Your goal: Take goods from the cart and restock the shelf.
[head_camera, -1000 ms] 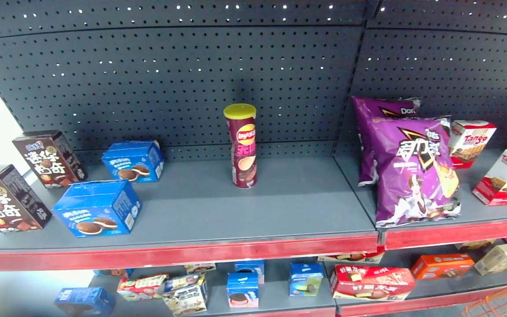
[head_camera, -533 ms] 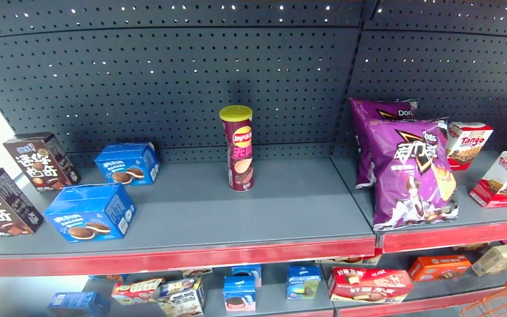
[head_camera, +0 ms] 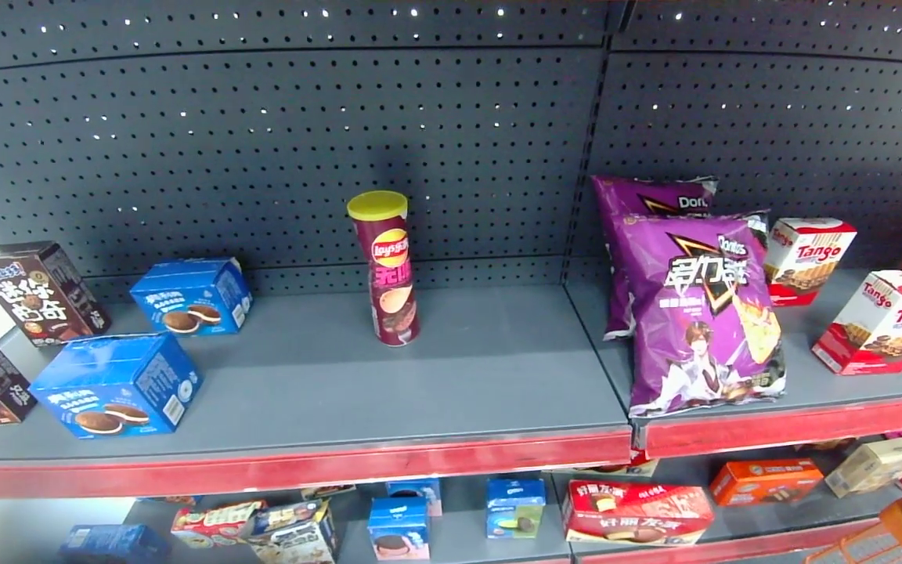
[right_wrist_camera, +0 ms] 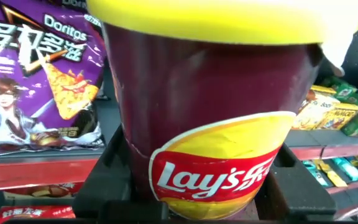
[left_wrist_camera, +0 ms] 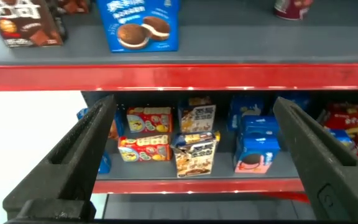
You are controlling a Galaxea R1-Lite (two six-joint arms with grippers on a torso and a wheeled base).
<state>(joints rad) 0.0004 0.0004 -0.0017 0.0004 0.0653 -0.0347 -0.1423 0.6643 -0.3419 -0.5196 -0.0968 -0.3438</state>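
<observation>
A chip can [right_wrist_camera: 210, 93], maroon with a yellow lid, is held upright in the right gripper [right_wrist_camera: 201, 196], whose dark fingers are pressed against its 2 sides. Behind it a purple chip bag [right_wrist_camera: 36, 81] and the red front edge of the shelf [right_wrist_camera: 36, 171] are seen, so the can is judged to be in front of the shelf and not yet on it. The left gripper [left_wrist_camera: 191, 155] is spread wide with nothing between its fingers, and is placed low, before the lower shelf level.

On the upper level 1 matching can [head_camera: 384, 270] is already set upright near the back panel, with bare grey board on both sides of it. A blue cookie box [head_camera: 114, 384] is seen near the front edge, to its left. The task is judged to be under way: 1 can is shelved, and 1 is in hand and is left to be placed. An orange cart [head_camera: 866, 540] corner is seen at the lower right.

Against the frames of 1.0 s and 0.5 s ago, the whole head view is shifted leftward. This is taken as camera movement, and the goods are unmoved on the shelf.
</observation>
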